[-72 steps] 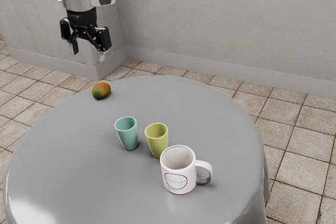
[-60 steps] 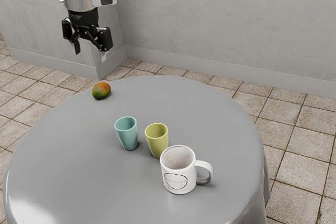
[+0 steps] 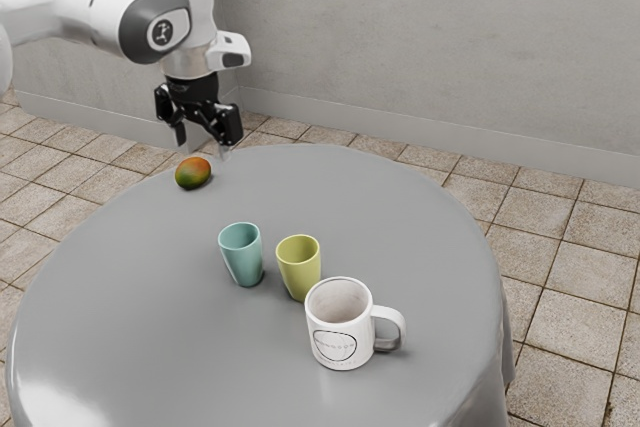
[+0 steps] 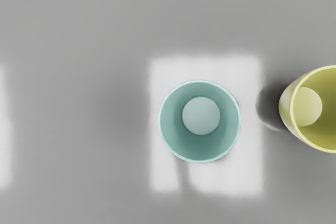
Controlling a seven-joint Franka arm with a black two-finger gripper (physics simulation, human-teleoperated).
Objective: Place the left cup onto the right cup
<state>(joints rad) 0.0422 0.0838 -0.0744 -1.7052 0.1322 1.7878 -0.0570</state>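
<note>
A teal cup (image 3: 241, 253) stands upright on the round grey table (image 3: 140, 317), with a yellow-green cup (image 3: 298, 266) just to the exterior view's right of it. My gripper (image 3: 203, 143) hangs open and empty in the air, well above the table and up-left of the teal cup in the exterior view. From the wrist view I look straight down into the teal cup (image 4: 199, 121), and the yellow-green cup (image 4: 312, 108) stands beside it.
A white mug (image 3: 340, 324) with a handle stands in front of the yellow-green cup. A red-green mango (image 3: 193, 173) lies near the table's far left edge, just below my gripper in the exterior view. Tiled floor surrounds the table.
My arm has swung toward the exterior view's right and come lower, bringing the gripper closer to the table. The cups, mug and mango have not moved.
</note>
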